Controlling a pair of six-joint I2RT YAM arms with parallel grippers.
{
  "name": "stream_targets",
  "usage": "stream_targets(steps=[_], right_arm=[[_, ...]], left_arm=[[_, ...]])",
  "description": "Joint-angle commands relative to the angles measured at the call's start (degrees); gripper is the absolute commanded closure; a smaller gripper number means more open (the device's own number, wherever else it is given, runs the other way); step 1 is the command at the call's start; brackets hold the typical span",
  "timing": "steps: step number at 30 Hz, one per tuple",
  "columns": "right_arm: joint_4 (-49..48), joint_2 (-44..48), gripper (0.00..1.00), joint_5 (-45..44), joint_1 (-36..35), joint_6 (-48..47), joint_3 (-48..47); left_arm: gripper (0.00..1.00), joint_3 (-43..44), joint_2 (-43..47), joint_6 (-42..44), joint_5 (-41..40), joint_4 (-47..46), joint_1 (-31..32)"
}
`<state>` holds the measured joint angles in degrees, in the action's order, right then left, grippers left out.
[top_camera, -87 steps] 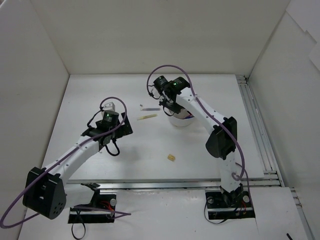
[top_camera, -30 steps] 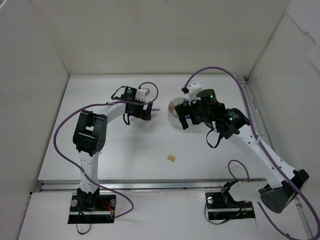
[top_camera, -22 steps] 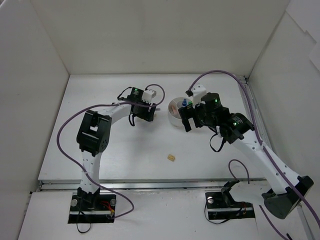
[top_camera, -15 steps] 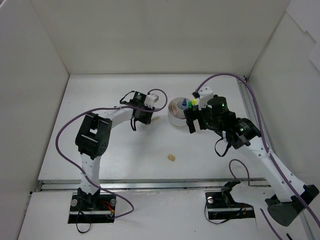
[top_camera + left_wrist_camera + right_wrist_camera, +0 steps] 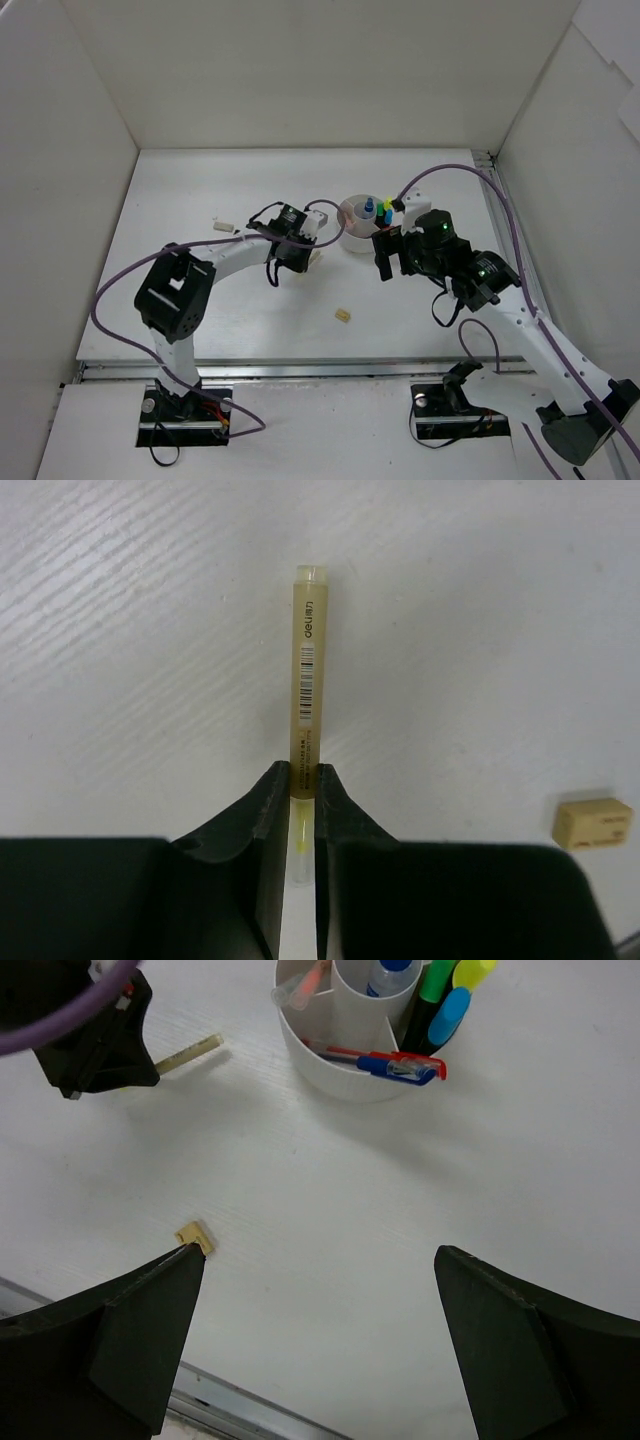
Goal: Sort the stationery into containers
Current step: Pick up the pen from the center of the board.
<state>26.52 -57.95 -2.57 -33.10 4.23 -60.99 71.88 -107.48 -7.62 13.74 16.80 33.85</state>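
Observation:
My left gripper [image 5: 304, 780] is shut on one end of a thin yellowish pencil [image 5: 306, 670], which points away over the white table. In the top view that gripper [image 5: 302, 254] sits just left of the round white organizer [image 5: 352, 238]. The organizer [image 5: 340, 1060] holds green [image 5: 437, 980], yellow [image 5: 472, 972] and blue [image 5: 450, 1015] capped highlighters, a clear marker [image 5: 385, 975] and a red/blue pen [image 5: 392, 1064]. My right gripper [image 5: 317, 1260] hangs open over bare table, near the organizer [image 5: 391, 256]. A beige eraser [image 5: 195, 1236] lies by its left finger.
That same eraser [image 5: 343, 315] lies in the middle of the table, and shows at the right edge of the left wrist view [image 5: 592, 823]. Another small beige eraser [image 5: 222, 226] lies at the left. White walls enclose the table, and a metal rail [image 5: 510, 250] runs along its right side.
My left gripper has closed on the pencil while moving right and down. The right arm has drawn back from over the organizer, its gripper now open.

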Motion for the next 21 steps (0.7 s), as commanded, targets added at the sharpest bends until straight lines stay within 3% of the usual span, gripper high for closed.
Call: stream_targets(steps=[1, 6, 11, 15, 19, 21], right_arm=[[-3.14, 1.62, 0.02, 1.78, -1.08, 3.06, 1.49], [-6.83, -0.49, 0.02, 2.13, -7.14, 2.71, 3.95], [-18.66, -5.05, 0.02, -1.81, -11.88, 7.01, 6.58], [-32.91, -6.73, 0.02, -4.02, -15.58, 8.42, 10.1], [-42.15, -8.84, 0.02, -5.16, -18.39, 8.43, 12.03], [-43.74, -10.68, 0.02, -5.43, -19.1, 7.72, 11.77]], left_arm=[[1.0, -0.07, 9.56, -9.85, 0.15, -0.54, 0.26], [1.0, 0.55, 16.07, -21.63, -1.16, -0.71, 1.31], [1.0, -0.68, 22.83, -39.38, -17.21, 2.1, 4.56], [1.0, -7.7, 29.51, -58.77, -22.25, -2.71, 7.19], [1.0, -13.68, 36.36, -68.22, -30.14, -5.37, 10.53], [1.0, -13.43, 37.6, -72.08, -33.41, -1.71, 12.29]])
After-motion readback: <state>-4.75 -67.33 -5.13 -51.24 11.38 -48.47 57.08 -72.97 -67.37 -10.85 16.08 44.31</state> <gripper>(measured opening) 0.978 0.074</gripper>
